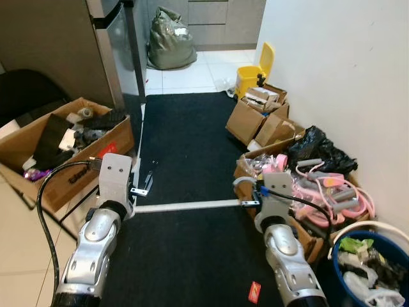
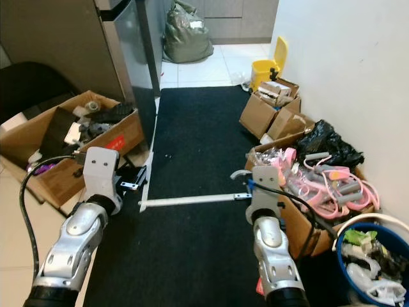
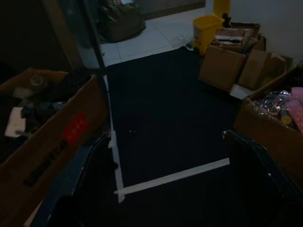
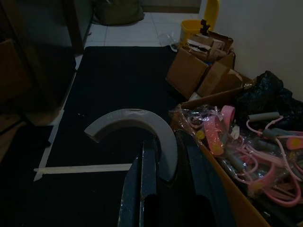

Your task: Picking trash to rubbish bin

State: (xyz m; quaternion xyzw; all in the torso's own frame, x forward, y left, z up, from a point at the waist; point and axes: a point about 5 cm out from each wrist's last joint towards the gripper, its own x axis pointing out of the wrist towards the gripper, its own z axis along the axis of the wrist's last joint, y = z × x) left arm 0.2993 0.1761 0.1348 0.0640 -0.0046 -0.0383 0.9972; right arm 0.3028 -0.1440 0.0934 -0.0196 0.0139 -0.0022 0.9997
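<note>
One curved grey-white trash strip point(image 4: 137, 124), arc-shaped, between right pincer point(image 4: 170, 156) fingers

Open black mat point(image 1: 185, 134) straight ahead; hemmed along its left edge by a cardboard box point(image 1: 61, 144), along its right edge by cartons point(image 1: 259, 118) and a blue bucket point(image 1: 367, 268).

Black mat point(image 1: 185, 141) — white wall point(image 1: 345, 64), tiled floor point(image 1: 192, 73).
</note>
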